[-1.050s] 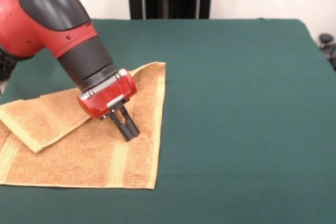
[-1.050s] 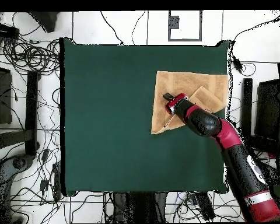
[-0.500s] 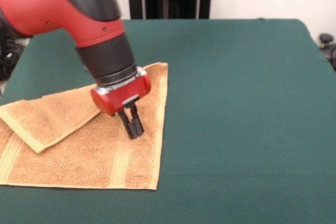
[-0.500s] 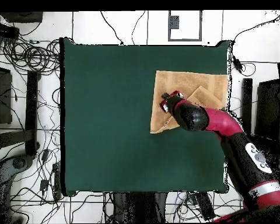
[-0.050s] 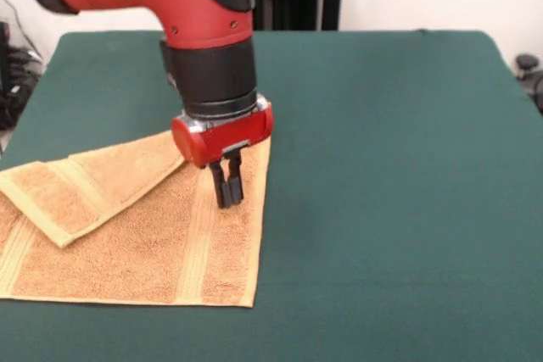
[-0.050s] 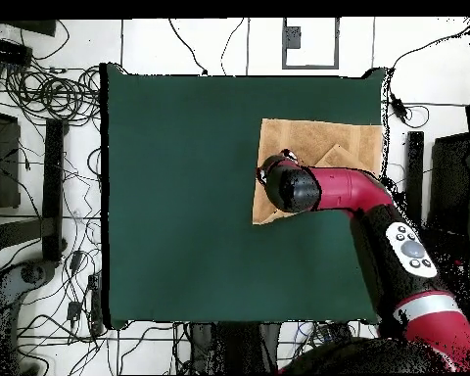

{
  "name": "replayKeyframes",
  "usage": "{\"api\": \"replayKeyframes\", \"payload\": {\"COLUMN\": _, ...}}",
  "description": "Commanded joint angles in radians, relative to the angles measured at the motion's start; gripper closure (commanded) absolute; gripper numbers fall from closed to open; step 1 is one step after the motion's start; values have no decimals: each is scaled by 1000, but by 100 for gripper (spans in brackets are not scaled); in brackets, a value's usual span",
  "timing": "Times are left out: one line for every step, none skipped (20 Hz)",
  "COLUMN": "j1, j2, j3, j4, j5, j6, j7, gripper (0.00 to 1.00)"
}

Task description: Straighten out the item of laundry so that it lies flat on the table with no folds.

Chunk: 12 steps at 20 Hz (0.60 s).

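The towel (image 5: 127, 235) lies at the table's (image 5: 382, 167) near left, one corner folded over onto it. Above its right band the gripper (image 5: 226, 201) hangs, fingers pressed together, empty. Best to open, then pinch the folded flap's (image 5: 76, 192) edge low

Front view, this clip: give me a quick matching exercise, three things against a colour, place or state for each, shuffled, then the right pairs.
Things:
1. towel
2. table
3. tool

Descriptions:
A. covered in dark green cloth
B. black fingers close together, pointing down over the cloth's right part
C. orange-tan, one corner folded over on the left

Pairs: 1-C, 2-A, 3-B
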Motion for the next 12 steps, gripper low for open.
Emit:
{"api": "replayKeyframes", "payload": {"j1": 83, "j2": -63, "j3": -197, "j4": -23, "j5": 27, "j6": 84, "j7": 290, "gripper": 100}}
{"api": "replayKeyframes", "payload": {"j1": 87, "j2": -68, "j3": -202, "j4": -17, "j5": 25, "j6": 71, "j7": 285, "gripper": 100}}
{"api": "replayKeyframes", "payload": {"j1": 93, "j2": -70, "j3": -207, "j4": -22, "j5": 22, "j6": 60, "j7": 280, "gripper": 100}}
{"api": "replayKeyframes", "payload": {"j1": 92, "j2": -71, "j3": -203, "j4": -23, "j5": 20, "j6": 51, "j7": 264, "gripper": 100}}
{"api": "replayKeyframes", "payload": {"j1": 90, "j2": -74, "j3": -202, "j4": -24, "j5": 19, "j6": 49, "j7": 248, "gripper": 100}}
{"api": "replayKeyframes", "payload": {"j1": 88, "j2": -76, "j3": -202, "j4": -26, "j5": 18, "j6": 46, "j7": 231, "gripper": 100}}
{"api": "replayKeyframes", "payload": {"j1": 86, "j2": -79, "j3": -201, "j4": -27, "j5": 17, "j6": 43, "j7": 215, "gripper": 100}}
{"api": "replayKeyframes", "payload": {"j1": 81, "j2": -80, "j3": -200, "j4": -32, "j5": 19, "j6": 49, "j7": 200, "gripper": 100}}
{"api": "replayKeyframes", "payload": {"j1": 69, "j2": -82, "j3": -191, "j4": -33, "j5": 19, "j6": 59, "j7": 173, "gripper": 100}}
{"api": "replayKeyframes", "payload": {"j1": 53, "j2": -87, "j3": -174, "j4": -34, "j5": 27, "j6": 75, "j7": 143, "gripper": 100}}
{"api": "replayKeyframes", "payload": {"j1": 36, "j2": -92, "j3": -158, "j4": -34, "j5": 35, "j6": 91, "j7": 114, "gripper": 100}}
{"api": "replayKeyframes", "payload": {"j1": 22, "j2": -99, "j3": -151, "j4": -41, "j5": 46, "j6": 120, "j7": 95, "gripper": 100}}
